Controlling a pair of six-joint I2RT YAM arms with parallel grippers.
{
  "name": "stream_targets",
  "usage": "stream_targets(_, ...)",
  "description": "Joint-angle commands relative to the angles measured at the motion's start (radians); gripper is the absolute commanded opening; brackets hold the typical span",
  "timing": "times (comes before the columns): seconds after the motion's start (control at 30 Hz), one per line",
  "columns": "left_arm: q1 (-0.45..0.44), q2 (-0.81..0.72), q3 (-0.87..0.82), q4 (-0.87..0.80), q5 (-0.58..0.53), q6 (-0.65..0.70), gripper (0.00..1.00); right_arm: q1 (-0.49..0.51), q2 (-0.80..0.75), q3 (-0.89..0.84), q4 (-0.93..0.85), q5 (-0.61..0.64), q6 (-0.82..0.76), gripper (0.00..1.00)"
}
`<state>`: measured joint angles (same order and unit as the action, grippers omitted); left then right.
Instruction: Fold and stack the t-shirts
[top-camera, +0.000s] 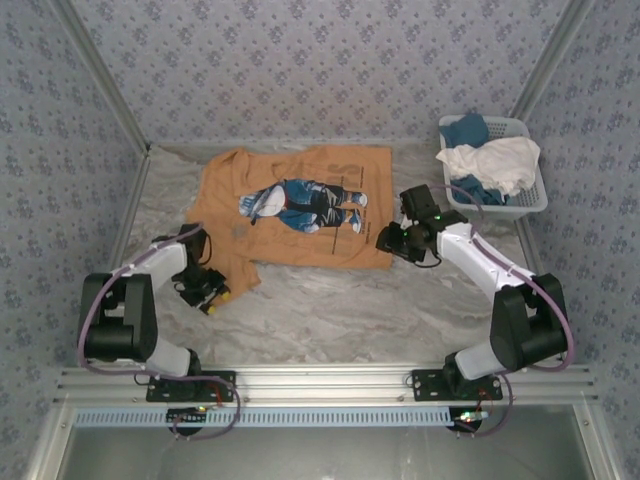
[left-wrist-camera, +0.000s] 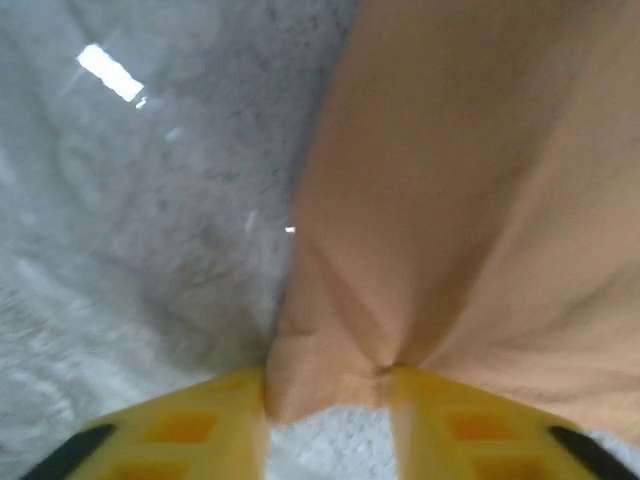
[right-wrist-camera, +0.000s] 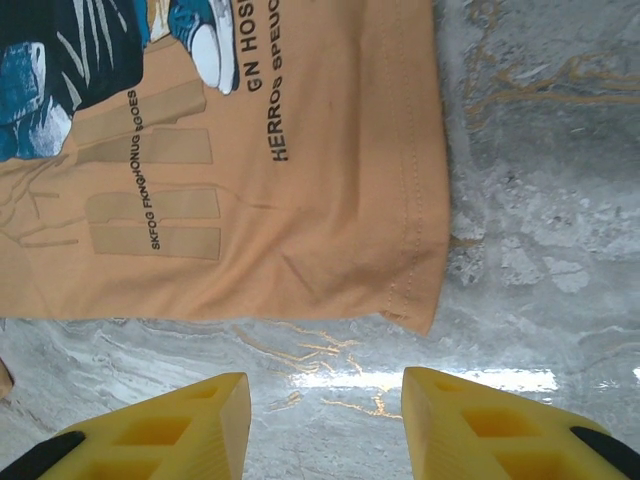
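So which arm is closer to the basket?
Right. The right tool hovers by the shirt's right corner, short of the basket; the left tool pinches the shirt's left corner, farther off.

Left wrist view is blurred: the orange shirt (left-wrist-camera: 470, 200) runs off the top and right edges. Its corner sits between the left gripper (left-wrist-camera: 328, 385) fingers (left-wrist-camera: 170, 430), which are cut by the bottom edge, so can't tell if they're clamped on it. Right wrist: right gripper (right-wrist-camera: 325, 385) fingers are also cut at the bottom, and the print (right-wrist-camera: 60, 70) and lettering are cropped top and left. Top view: the left gripper covers the shirt's near left corner, lettering is too small to read, and the white shirt (top-camera: 495, 160) hides most of the blue shirts (top-camera: 466, 130) in the basket (top-camera: 530, 205).
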<state>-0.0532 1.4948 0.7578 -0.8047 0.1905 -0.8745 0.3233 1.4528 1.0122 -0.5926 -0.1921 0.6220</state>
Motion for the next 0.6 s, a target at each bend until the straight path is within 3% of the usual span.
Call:
stream_targets(0.0,-0.009,0.009,0.008,0.042,-0.016,-0.018,0.06,-0.022,-0.027,-0.004,-0.053,0.0,0.02,0.47)
stream_targets(0.03,-0.01,-0.014,0.018,0.019,-0.051,-0.02,0.0,-0.031,-0.024,-0.01,-0.054,0.0,0.033,0.47)
stream_targets(0.17,-0.005,-0.157,0.029,-0.051,-0.176,-0.049,0.0,-0.041,0.018,-0.014,-0.051,0.021,0.078,0.45)
stream_targets(0.4,0.0,-0.226,0.036,-0.062,-0.136,-0.061,0.0,-0.027,0.145,-0.033,0.033,-0.018,0.132,0.37)
stream_targets(0.57,0.0,-0.232,0.046,-0.065,-0.126,-0.057,0.0,-0.02,0.143,-0.068,0.042,-0.022,0.169,0.37)
